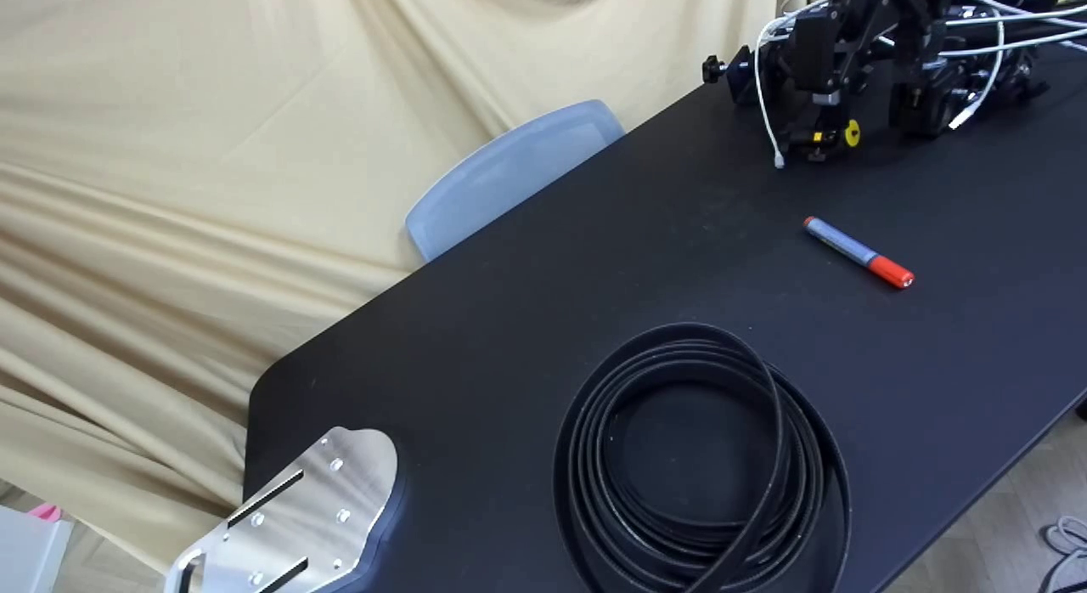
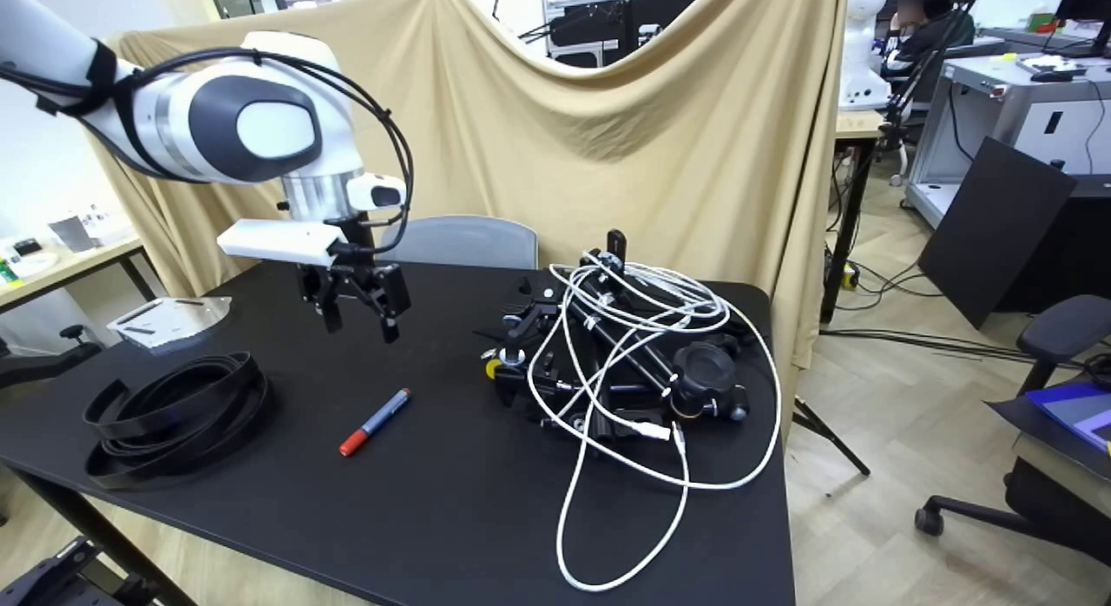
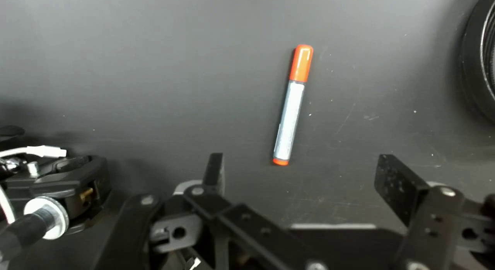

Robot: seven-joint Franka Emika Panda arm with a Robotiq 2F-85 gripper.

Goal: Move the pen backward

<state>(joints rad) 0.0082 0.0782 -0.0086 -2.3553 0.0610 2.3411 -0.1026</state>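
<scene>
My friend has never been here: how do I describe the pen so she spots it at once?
On the black table, find the black coil and the jumble of black gear draped in white cables. The pen lies between them: slim, blue-barrelled, with a red cap, while both neighbours are far bulkier and mostly black.
</scene>
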